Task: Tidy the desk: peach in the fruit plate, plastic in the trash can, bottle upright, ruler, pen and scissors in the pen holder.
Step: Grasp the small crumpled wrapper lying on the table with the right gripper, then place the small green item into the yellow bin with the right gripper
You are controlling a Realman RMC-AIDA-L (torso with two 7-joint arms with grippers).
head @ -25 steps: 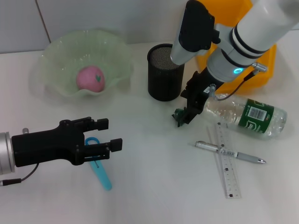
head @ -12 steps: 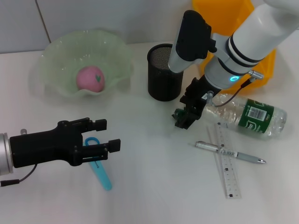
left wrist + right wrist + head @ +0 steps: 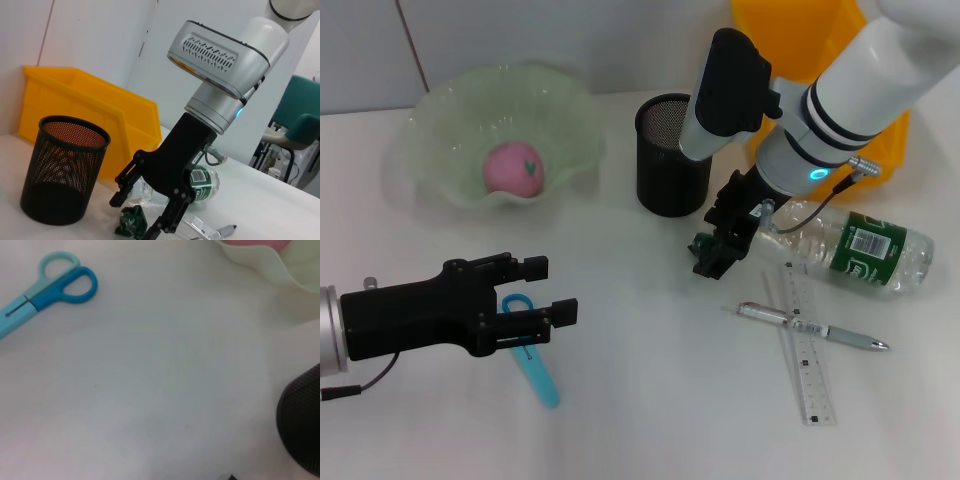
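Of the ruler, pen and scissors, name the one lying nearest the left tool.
The scissors, blue-handled, lie right under the open left tool. The ruler and pen lie crossed, far off by the bottle.

Likely lab, white table, teal chair

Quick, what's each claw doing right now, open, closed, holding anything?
Left claw: open, empty, above the scissors.
Right claw: open around the green plastic, not gripping it.
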